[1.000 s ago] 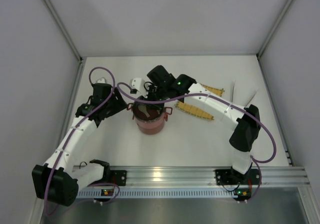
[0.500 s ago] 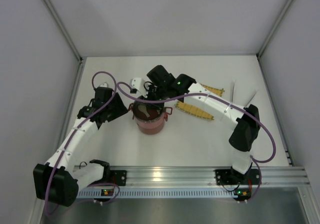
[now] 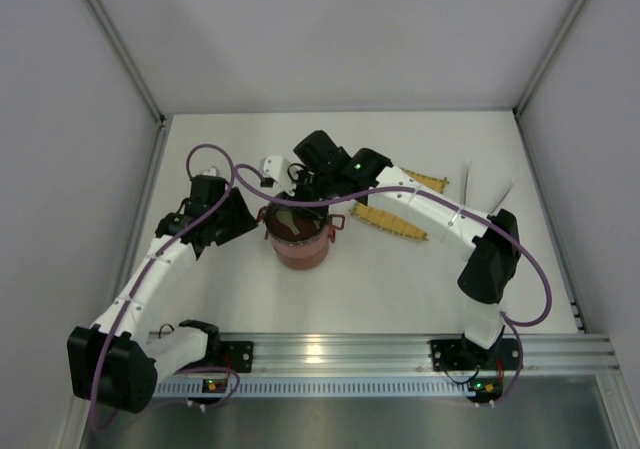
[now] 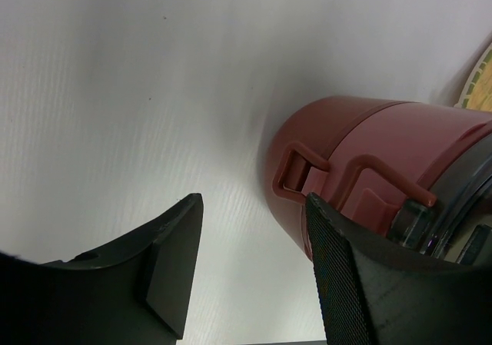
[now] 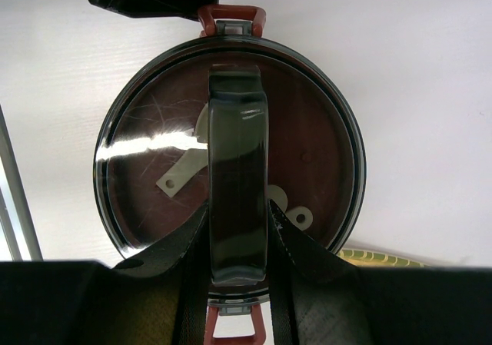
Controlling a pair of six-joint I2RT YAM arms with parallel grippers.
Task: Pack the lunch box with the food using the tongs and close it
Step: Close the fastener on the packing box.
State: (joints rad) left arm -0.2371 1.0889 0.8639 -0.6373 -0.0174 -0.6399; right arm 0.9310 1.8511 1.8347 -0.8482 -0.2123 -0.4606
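Right gripper (image 5: pixel 238 233): mine, clamped on lid handle (image 5: pixel 238 130).
Left gripper (image 4: pixel 250 264): mine, jaws apart beside lunch box (image 4: pixel 338 153).
Risk: unbraced lunch box could tip if I pull sideways.

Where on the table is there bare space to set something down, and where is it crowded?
The widest bare patch lies on the table between the lunch box and the near rail. A second strip runs along the back wall. It is crowded around the lunch box: left gripper, right gripper and yellow mat stand close.
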